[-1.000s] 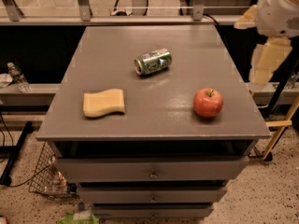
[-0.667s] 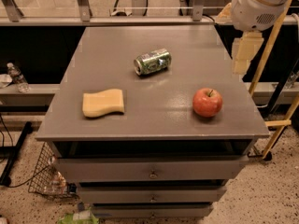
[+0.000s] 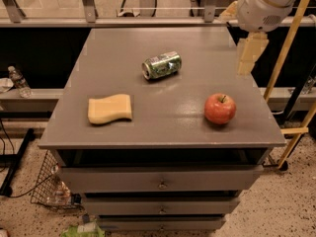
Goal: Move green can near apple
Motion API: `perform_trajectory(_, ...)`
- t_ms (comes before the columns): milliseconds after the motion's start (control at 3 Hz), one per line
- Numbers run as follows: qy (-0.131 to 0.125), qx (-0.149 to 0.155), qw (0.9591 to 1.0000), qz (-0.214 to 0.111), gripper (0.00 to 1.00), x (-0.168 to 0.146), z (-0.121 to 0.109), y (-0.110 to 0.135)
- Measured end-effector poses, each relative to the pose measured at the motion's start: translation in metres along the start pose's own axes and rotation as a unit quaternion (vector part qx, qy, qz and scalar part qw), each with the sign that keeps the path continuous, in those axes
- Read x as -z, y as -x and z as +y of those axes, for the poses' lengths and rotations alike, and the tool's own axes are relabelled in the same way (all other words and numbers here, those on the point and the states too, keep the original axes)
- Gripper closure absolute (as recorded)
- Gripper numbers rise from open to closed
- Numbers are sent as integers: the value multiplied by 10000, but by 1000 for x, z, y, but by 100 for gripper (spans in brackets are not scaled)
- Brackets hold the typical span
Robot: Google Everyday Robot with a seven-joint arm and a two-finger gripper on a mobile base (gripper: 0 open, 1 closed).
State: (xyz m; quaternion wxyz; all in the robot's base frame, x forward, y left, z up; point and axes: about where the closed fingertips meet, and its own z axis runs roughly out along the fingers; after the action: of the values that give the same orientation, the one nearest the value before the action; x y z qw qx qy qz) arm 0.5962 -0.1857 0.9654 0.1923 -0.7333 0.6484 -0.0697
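The green can [image 3: 161, 65] lies on its side in the middle of the grey cabinet top [image 3: 123, 43], its silver end facing left. The red apple [image 3: 220, 108] stands upright near the front right corner, well apart from the can, to its right and nearer the front. My gripper [image 3: 250, 52] hangs at the cabinet's right edge under the white arm [image 3: 264, 1]. It is above and behind the apple and to the right of the can, and touches neither.
A yellow wavy sponge [image 3: 110, 108] lies at the front left of the top. Drawers [image 3: 160, 181] are below. A yellow ladder frame [image 3: 289, 58] stands to the right. A water bottle [image 3: 19, 80] sits on a ledge at left, and a wire basket [image 3: 49, 186] is on the floor.
The arm has swung left from beyond the right side, and the gripper now hangs at the cabinet's right edge. The can, apple and sponge have not moved.
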Motion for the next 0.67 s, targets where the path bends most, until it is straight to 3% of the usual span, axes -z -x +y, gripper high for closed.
perform_trajectory(333, -329, 322, 9970, -629, 0, -25, -39, 25)
perform_trajectory(667, -458, 430, 9922, -1079, 0, -40, -54, 48)
